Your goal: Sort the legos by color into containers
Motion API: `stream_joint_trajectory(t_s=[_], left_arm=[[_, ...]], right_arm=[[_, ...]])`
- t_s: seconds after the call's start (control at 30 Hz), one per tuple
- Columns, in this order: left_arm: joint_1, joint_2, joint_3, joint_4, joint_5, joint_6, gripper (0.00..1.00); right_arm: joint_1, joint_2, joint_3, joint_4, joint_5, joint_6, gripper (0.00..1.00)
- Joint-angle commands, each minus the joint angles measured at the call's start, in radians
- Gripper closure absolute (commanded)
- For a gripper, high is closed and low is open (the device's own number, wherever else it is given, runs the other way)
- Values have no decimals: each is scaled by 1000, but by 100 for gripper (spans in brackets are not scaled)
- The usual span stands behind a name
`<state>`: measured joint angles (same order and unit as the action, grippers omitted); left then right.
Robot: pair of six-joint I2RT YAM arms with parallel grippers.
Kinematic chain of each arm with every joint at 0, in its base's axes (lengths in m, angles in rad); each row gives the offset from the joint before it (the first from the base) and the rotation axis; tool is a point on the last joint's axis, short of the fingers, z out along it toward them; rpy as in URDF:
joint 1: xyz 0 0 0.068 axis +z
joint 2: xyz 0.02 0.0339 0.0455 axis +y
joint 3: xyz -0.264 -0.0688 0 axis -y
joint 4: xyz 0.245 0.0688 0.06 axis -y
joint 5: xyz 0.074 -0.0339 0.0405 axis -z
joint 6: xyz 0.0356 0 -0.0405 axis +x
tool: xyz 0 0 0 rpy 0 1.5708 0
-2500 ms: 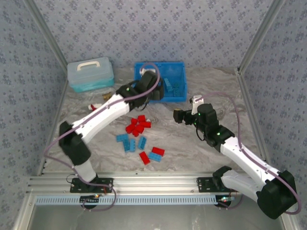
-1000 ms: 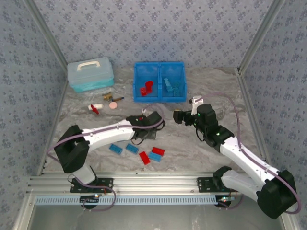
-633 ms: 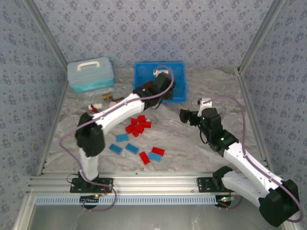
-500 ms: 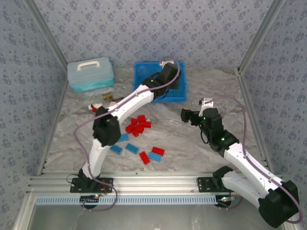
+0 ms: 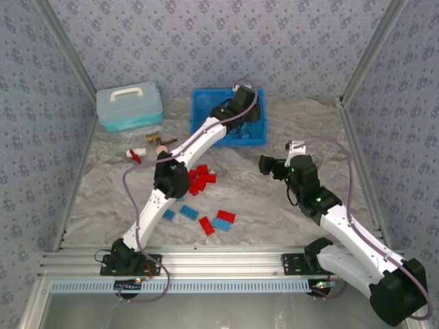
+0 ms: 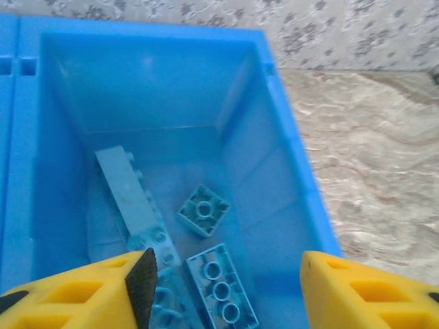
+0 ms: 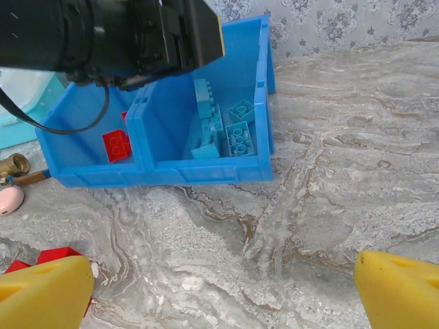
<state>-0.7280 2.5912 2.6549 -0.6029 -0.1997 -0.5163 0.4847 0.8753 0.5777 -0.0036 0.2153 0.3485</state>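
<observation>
Legos (image 5: 199, 177) lie loose in the middle of the tabletop (image 5: 295, 123), the red ones bunched up and a few light blue ones closer to the arms. The tabletop is grey and swirly like marble. The walls (image 5: 206, 41) have a small blue flower pattern. A teal box (image 5: 129, 106) sits at the back left, with a pink disc (image 5: 162, 149) near it.

The blue bin (image 5: 200, 120) sits at the back. Its right side holds light blue legos. A long blue lego (image 6: 127, 195) lies there with its long side running away from the claw and leaning left. A red lego (image 7: 116, 145) lies flat in the left side.

The left claw (image 6: 223, 274) hangs over the right side of the bin, wide and holding nothing. The right claw (image 7: 223, 288) is wide too, above bare tabletop.

A second ago the left claw was low by the loose legos. Now it is up at the bin.
</observation>
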Motion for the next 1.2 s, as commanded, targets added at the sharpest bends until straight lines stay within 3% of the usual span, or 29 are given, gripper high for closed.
stream_joint_trajectory(t_s=[0.0, 0.07, 0.13, 0.23, 0.3, 0.4, 0.5, 0.67, 0.73, 1.03, 1.17], left_arm=[[-8, -162, 47, -67, 60, 38, 38], [-8, -244, 27, -166, 92, 66, 35], [-8, -373, -56, -252, 120, 122, 31], [-5, -640, -340, -278, 127, 228, 24], [1, -829, -559, -253, 108, 288, 19], [8, -1092, -859, -229, -55, 326, 14], [31, -1332, -1096, -212, -149, 338, 10], [60, -1693, -1456, -82, -196, 500, 1], [75, -1781, -1564, -48, -213, 501, 1], [81, -1973, -1880, 79, -22, 557, 1], [72, -2031, -1985, 160, 86, 555, 1]], right_arm=[[-6, 0, -29, 56, -7, -12, 0], [-5, 16, -6, 28, -23, -29, 0], [9, 45, 45, -44, -117, -49, 0], [82, 129, 125, -132, -270, -100, 0], [179, 220, 199, -220, -258, -163, 0], [302, 373, 293, -305, -183, -255, 0], [321, 516, 369, -317, -225, -298, 2], [346, 753, 526, -336, -208, -438, 8], [353, 858, 601, -354, -197, -491, 9], [358, 1127, 807, -389, -164, -600, 13], [356, 1183, 836, -423, -194, -618, 27]])
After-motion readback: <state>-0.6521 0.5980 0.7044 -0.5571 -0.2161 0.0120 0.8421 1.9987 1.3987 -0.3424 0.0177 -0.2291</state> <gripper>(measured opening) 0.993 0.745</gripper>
